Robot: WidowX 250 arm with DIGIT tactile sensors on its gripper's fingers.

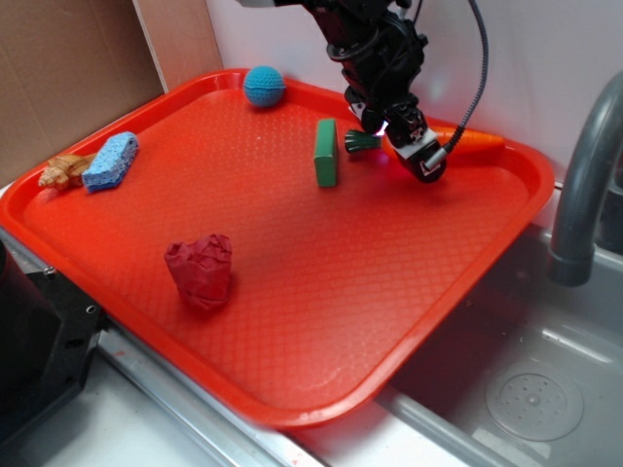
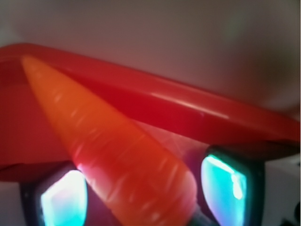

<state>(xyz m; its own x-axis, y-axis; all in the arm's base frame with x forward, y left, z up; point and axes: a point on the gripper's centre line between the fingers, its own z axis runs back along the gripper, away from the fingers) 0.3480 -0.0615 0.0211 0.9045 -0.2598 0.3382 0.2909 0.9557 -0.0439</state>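
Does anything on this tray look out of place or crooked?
The red tray sits askew, one corner hanging over the sink. The toy carrot lies by the far rim, between the fingers of the gripper. Nothing looks spilled or broken.

The exterior view is bright and evenly lit, seemingly from overhead. The light is soft enough that the crumpled red cloth and the green block throw only faint, close shadows on the tray. Its near rim carries a pale sheen, and the faucet on the right shows a dull highlight. A small pink-white glow burns at the gripper. The wrist view is dimmer and badly blurred: the carrot is smeared out of focus, the pads glare cyan, and a thin white streak runs along the far rim.
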